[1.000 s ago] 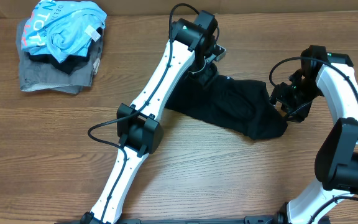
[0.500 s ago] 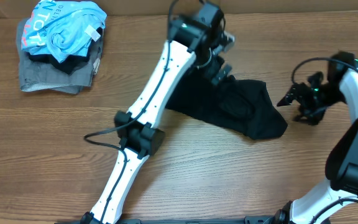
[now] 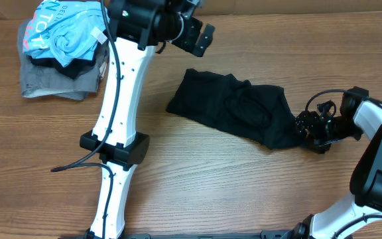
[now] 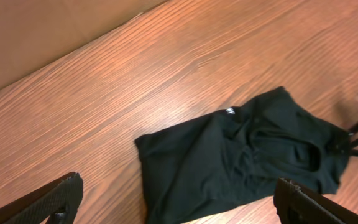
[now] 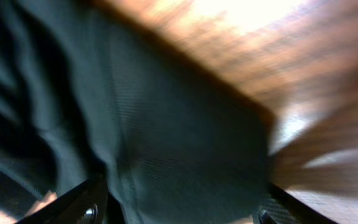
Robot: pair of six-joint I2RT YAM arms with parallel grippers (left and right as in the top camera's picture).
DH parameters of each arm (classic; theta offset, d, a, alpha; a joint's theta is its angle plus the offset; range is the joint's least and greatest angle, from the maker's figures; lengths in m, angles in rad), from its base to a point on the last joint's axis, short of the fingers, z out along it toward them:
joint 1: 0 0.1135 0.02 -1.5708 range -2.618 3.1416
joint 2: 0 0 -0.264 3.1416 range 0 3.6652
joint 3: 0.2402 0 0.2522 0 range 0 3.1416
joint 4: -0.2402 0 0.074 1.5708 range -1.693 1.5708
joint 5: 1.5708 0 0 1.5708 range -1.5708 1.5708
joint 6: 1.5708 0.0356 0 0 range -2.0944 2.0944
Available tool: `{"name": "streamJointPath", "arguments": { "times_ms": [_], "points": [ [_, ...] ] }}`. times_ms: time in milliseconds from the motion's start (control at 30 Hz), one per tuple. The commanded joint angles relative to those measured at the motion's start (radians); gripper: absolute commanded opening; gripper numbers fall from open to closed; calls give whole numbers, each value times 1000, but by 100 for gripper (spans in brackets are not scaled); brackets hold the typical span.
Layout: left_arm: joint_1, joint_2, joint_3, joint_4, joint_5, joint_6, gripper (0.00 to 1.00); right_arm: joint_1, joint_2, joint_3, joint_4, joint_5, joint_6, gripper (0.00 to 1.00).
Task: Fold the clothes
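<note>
The black shirt (image 3: 234, 113) lies bunched and roughly folded on the wooden table, right of centre. In the left wrist view the shirt (image 4: 241, 155) lies below my fingers, with a small white tag (image 4: 230, 111) at its upper edge. My left gripper (image 3: 203, 36) is open and empty, raised above and to the left of the shirt; its fingers (image 4: 178, 185) are spread wide. My right gripper (image 3: 308, 126) is low at the shirt's right edge. In the blurred right wrist view its fingers (image 5: 182, 199) are wide apart, with the shirt's fabric (image 5: 166, 137) between them.
A pile of garments sits at the table's back left: a light blue one with lettering (image 3: 68, 30) on top of a grey folded one (image 3: 52, 83). A brown wall (image 4: 42, 31) runs along the table's far edge.
My left gripper has let go of the shirt's far left part and swung up and to the left. The shirt has settled flatter. My right gripper has moved down to the shirt's right edge.
</note>
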Motion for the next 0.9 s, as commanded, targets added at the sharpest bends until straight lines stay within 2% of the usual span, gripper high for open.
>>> {"name": "streamJointPath", "arguments": {
  "times_ms": [0, 67, 133, 200, 400, 667, 867],
  "points": [
    [27, 8, 3, -6, -8, -21, 100, 3, -9, -63, 87, -126, -11, 64],
    [39, 8, 3, -9, -22, -21, 100, 3, -9, -71, 126, -167, -1, 47],
    [49, 8, 3, -11, -44, -21, 100, 3, -9, -71, 157, -189, 0, 20],
    [57, 8, 3, -14, -68, -21, 100, -2, -9, -68, 172, -191, 1, 6],
    [79, 8, 3, -24, -85, -21, 100, -87, -11, 4, 108, -191, -23, 4],
    [104, 8, 3, -29, -85, -21, 100, -220, -27, 247, -237, -177, -249, 4],
    [109, 8, 3, -32, -86, -20, 100, -184, -28, 491, -452, -122, -269, 4]
  ]
}}
